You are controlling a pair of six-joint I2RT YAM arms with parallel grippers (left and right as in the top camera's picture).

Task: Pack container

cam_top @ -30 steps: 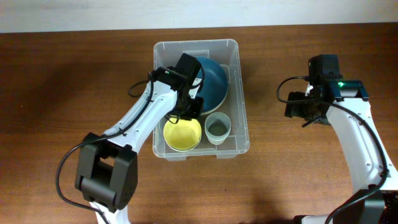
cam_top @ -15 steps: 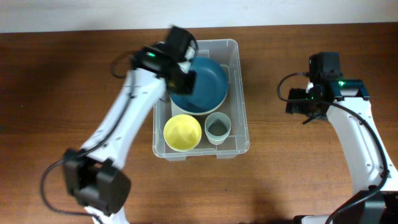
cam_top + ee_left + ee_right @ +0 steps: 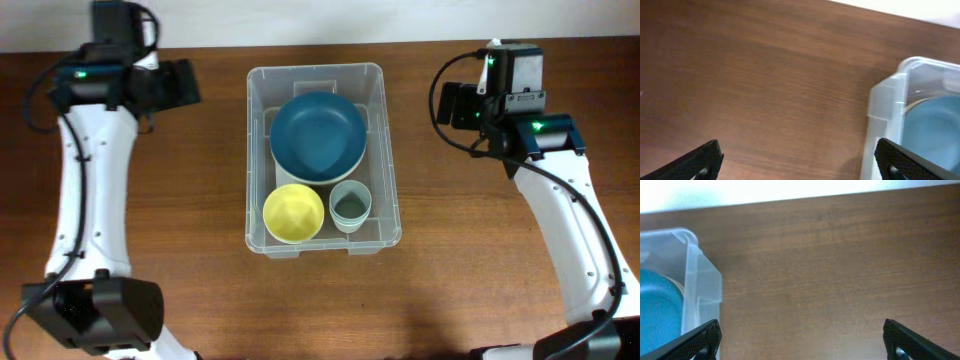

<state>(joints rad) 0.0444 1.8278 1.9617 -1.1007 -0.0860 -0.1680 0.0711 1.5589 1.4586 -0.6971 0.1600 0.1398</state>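
Container [image 3: 320, 246] at the middle of the counter [image 3: 480, 280], three dishes inside; both claws off to its sides, holding nothing.

Overhead: the clear container stands upright with its long axis running away from the robot. A blue bowl [image 3: 318, 135] fills the far half. A yellow bowl [image 3: 293, 212] sits at the near left, with a pale green cup [image 3: 350, 205] just beside it at the near right. The left claw [image 3: 178, 85] is left of the far corner and well apart from the rim. The right claw [image 3: 452, 105] is on the opposite side, also clear of it. Left wrist: claw [image 3: 797, 150] spread wide over bare wood, container corner [image 3: 887, 100] and blue bowl [image 3: 935, 130] at right. Right wrist: claw [image 3: 801, 330] likewise spread wide, container corner [image 3: 700, 280] at left.
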